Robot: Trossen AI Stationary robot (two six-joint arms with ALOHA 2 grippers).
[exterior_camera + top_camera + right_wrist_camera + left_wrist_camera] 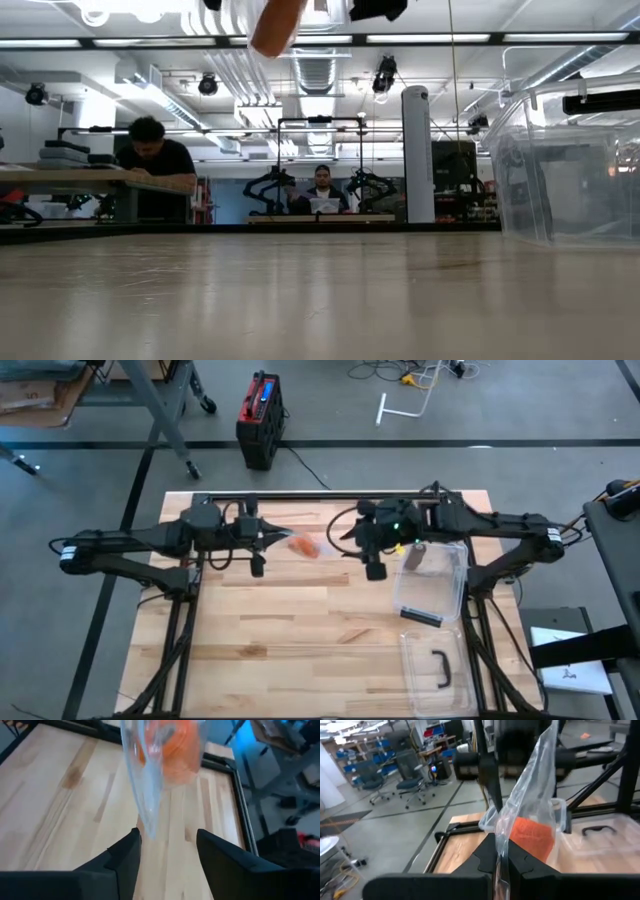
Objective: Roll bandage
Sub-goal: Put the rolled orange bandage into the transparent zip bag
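An orange bandage roll (pixel 532 835) sits inside a clear plastic bag (pixel 540 775), held in the air over the far middle of the table (pixel 300 650). My left gripper (pixel 501 870) is shut on the bag. From the high view the roll (pixel 303 546) lies between the two grippers. My right gripper (pixel 167 840) stands open just right of it. In the right wrist view the bag's free corner (pixel 149 822) hangs just ahead of the gap between the open fingers, and no finger closes on it. My left gripper pinches the bag's clear plastic (pixel 500 855) between its two fingers, right beside the roll. The fingers come about level from the table's left. The bag is lifted clear of the table, and its loose plastic reaches on past the roll toward my right gripper.
A clear plastic bin (pixel 435 575) stands at the table's right, also in the low view (pixel 570 170). Its lid with a black handle (pixel 440 670) lies nearer the front edge. The wood in the middle and left is bare. People sit at desks in the room behind.
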